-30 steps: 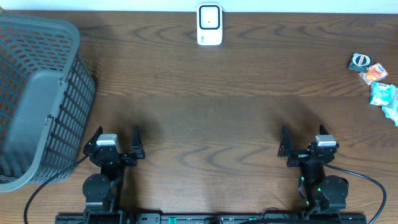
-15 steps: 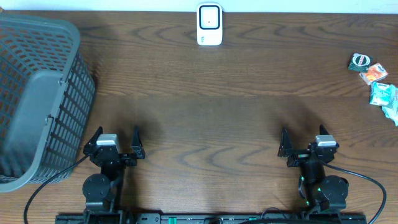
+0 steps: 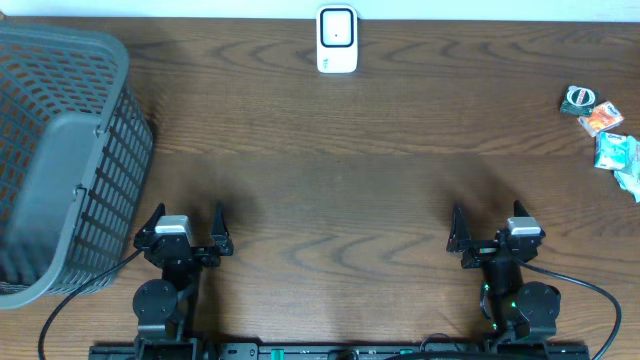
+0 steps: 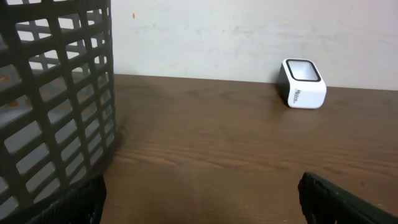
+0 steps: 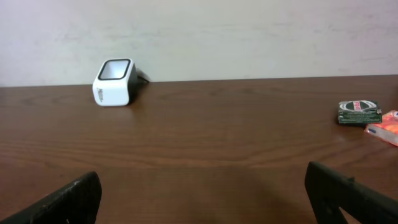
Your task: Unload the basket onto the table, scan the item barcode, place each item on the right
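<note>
well apart, packets (image 3: pixel 615 152) lie right of spread right hand (image 3: pixel 487 222)

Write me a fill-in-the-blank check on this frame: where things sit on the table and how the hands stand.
1. The grey basket sits on the ____ side of the table.
2. The scanner at the far edge is coloured ____.
3. The small packets lie at the table's ____ edge.
4. The left hand and right hand both stand ____ and hold nothing.

Missing words: left; white; right; open.
</note>
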